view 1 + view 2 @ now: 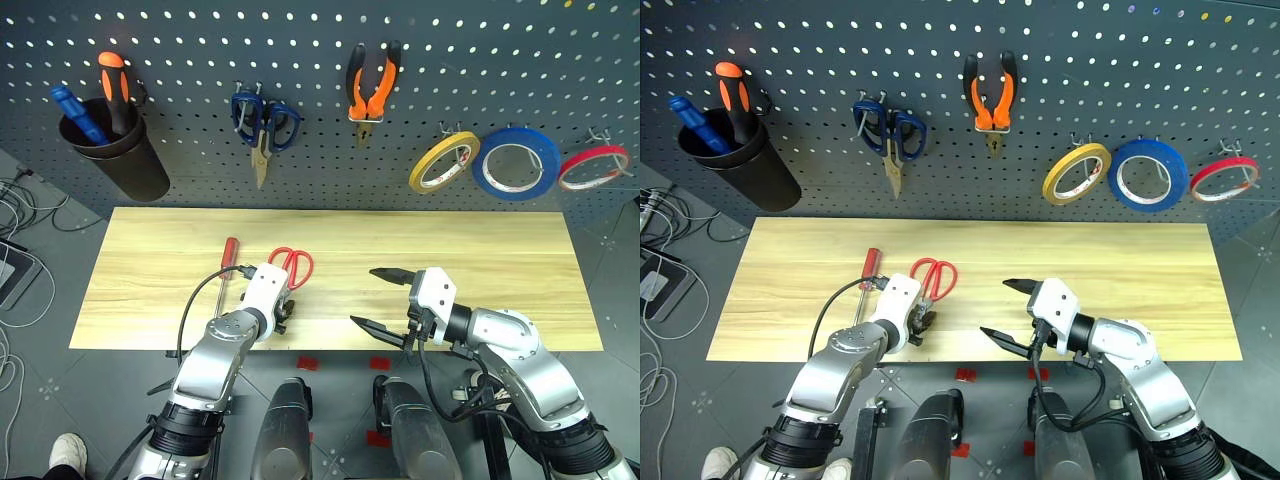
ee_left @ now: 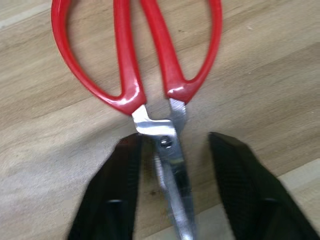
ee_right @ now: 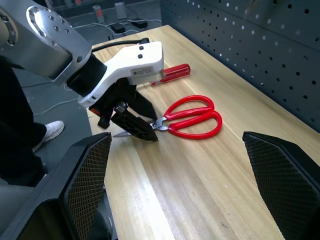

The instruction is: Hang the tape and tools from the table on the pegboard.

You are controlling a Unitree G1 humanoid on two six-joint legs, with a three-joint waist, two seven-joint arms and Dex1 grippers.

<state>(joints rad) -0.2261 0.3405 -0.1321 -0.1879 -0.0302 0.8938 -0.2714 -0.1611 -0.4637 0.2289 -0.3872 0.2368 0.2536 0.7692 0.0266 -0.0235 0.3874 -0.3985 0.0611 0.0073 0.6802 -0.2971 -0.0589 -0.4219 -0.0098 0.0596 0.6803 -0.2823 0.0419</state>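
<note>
The left tool (image 2: 172, 190) straddles the blades of the red scissors (image 1: 291, 266) lying on the table (image 1: 480, 260), fingers partly closed with gaps either side, not clearly gripping. The right tool (image 1: 380, 298) hovers wide open, empty. Screwdriver (image 1: 229, 252) lies beside; tape (image 1: 442, 162) and pliers (image 1: 372, 88) hang on the pegboard (image 1: 200, 170).

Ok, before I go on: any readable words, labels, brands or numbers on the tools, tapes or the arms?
None can be read.
Left tool: a line of small dark print on its white housing, too small to read.
Red scissors: no marking visible on handles or blades.
Yellow tape, blue roll, red roll: no legible print.
Pliers on the pegboard: no legible brand.
</note>
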